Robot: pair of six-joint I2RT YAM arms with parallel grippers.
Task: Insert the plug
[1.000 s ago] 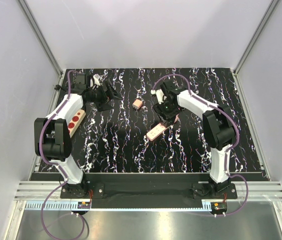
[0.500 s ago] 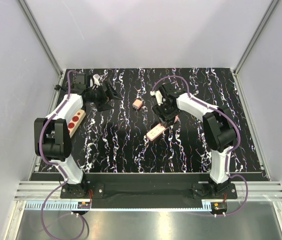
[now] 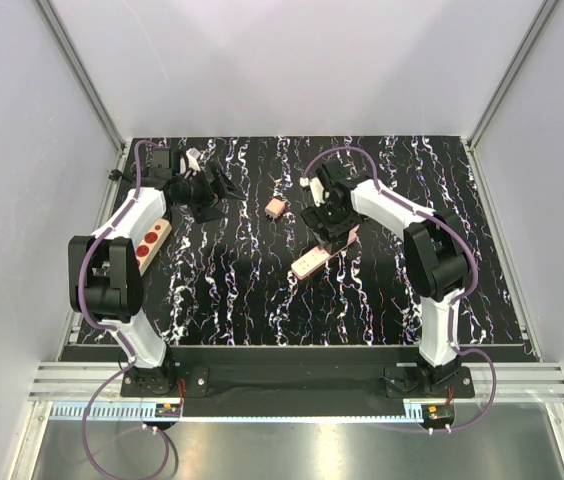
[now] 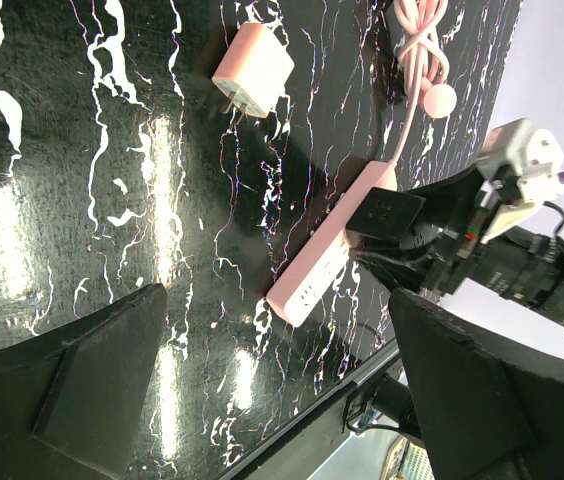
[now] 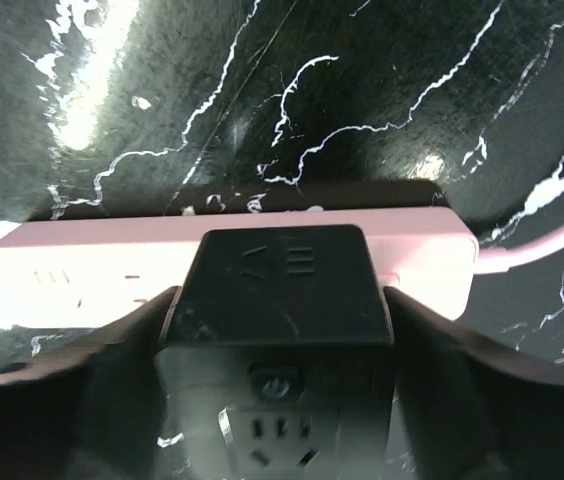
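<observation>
Your small pale-pink blocky plug (image 3: 276,207) lies on open black marbled tabletop (image 3: 242,300) between the tools. Your left tool (image 3: 224,190) gapes, empty. Your right tool (image 3: 328,240) sits over the long pink power strip (image 3: 312,263); it does not grip it. The left wrist view shows the prongs (image 4: 232,100).

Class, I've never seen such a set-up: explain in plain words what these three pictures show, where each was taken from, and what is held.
A left arm and a right arm, both robots, stand at a black marbled table. One picture looks down from above; two come from wrist cameras. Loose on the table: a small pink plug and a beige strip. The left tool is open, empty. The right tool sits over the pink power strip; it does not grip it.
</observation>
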